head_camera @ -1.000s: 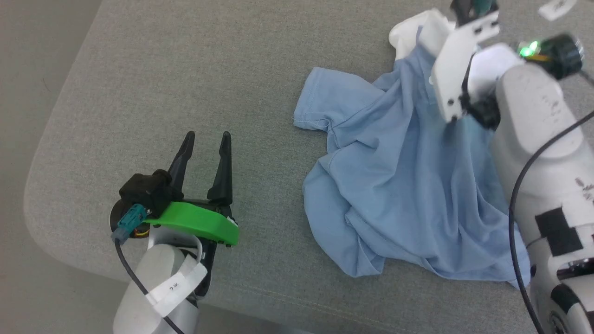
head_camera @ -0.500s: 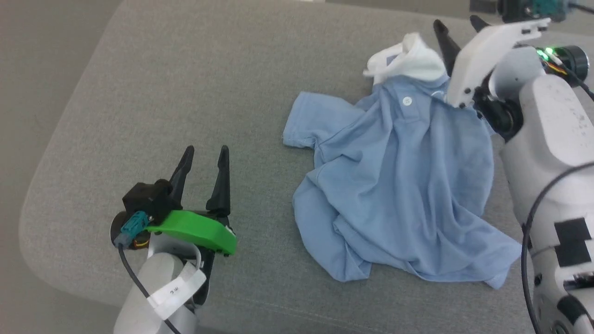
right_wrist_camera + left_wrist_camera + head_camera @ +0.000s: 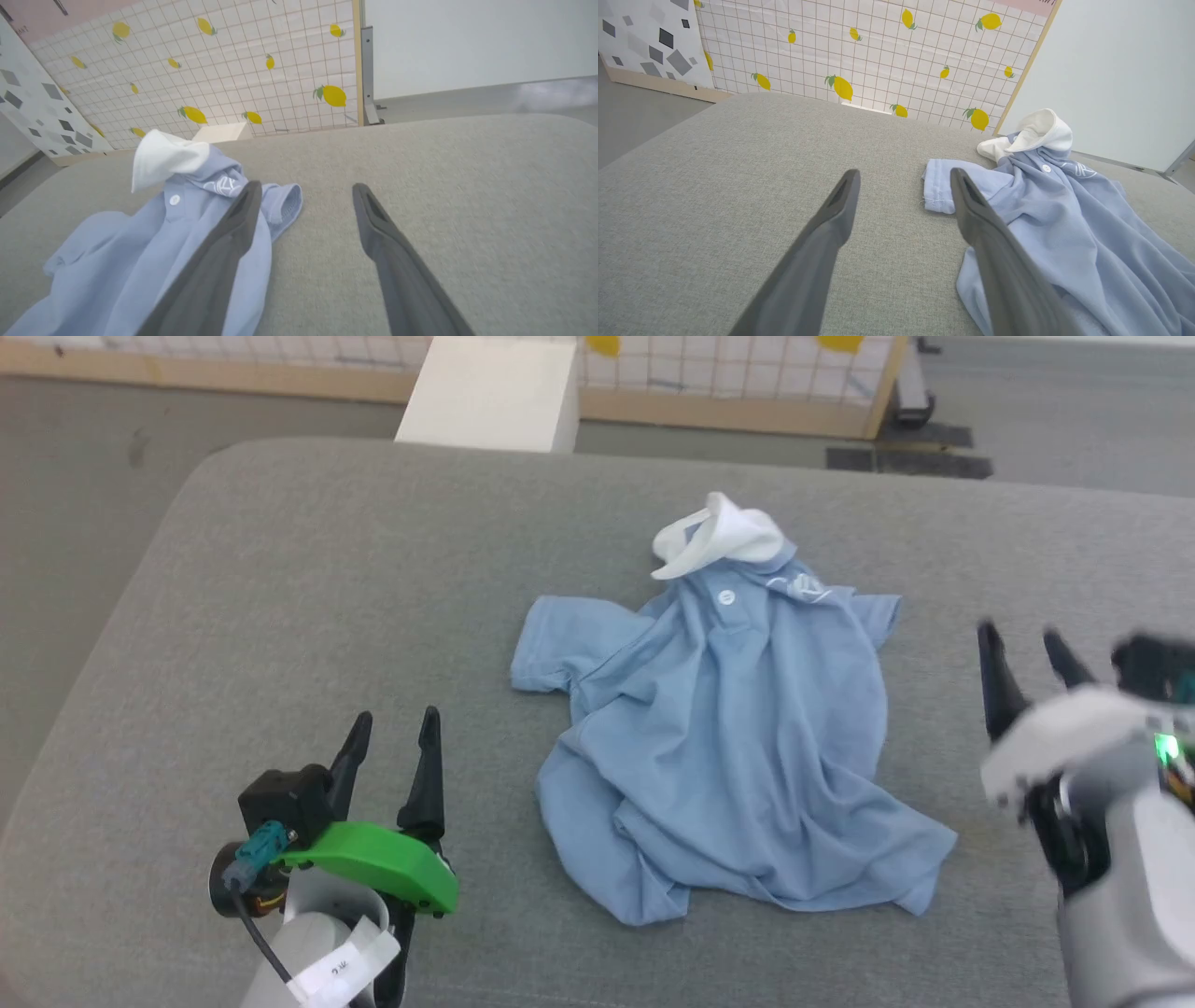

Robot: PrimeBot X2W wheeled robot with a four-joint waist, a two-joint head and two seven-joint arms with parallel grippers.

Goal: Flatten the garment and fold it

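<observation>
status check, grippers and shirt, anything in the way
Left gripper open, empty, left of shirt. Right gripper open, empty, right of it. Shirt rumpled on cushion, collar bunched, unfolded. Nothing seen blocking it.

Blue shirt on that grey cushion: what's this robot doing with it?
A two-armed robot is meant to flatten and fold the light blue shirt, which lies rumpled on a grey cushioned surface, its white collar bunched up at the far end. Neither hand holds it: the left hand is open off to the shirt's left, and the right hand is open off to its right. Nothing is folded yet.
</observation>
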